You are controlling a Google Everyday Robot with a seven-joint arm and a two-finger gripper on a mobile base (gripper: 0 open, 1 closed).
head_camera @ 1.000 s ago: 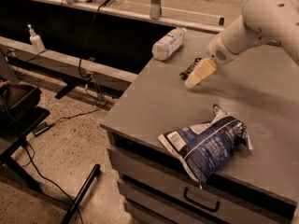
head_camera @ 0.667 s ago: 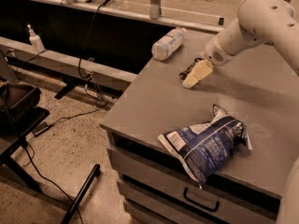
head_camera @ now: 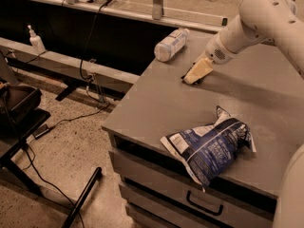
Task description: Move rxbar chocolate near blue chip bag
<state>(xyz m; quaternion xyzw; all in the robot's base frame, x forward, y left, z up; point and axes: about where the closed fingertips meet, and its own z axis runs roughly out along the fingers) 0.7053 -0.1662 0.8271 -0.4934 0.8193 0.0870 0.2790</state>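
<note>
The rxbar chocolate [head_camera: 186, 78] shows only as a thin dark sliver on the grey tabletop [head_camera: 152, 103], mostly hidden under my gripper. My gripper [head_camera: 197, 73], with tan pads at the end of the white arm, is down on the table right over the bar. The blue chip bag [head_camera: 209, 146] lies crinkled at the table's front edge, well in front of the gripper and a little to its right, partly overhanging the drawers.
A clear plastic bottle [head_camera: 171, 44] lies on its side at the table's back left corner, left of the gripper. Drawers with a handle [head_camera: 204, 204] sit below the tabletop. Cables, a black stand [head_camera: 19, 127] and a small pump bottle [head_camera: 35, 41] are on the left.
The gripper stays low at the same spot over the bar. The white arm above it has shifted slightly left. The chip bag and the bottle have not moved.
</note>
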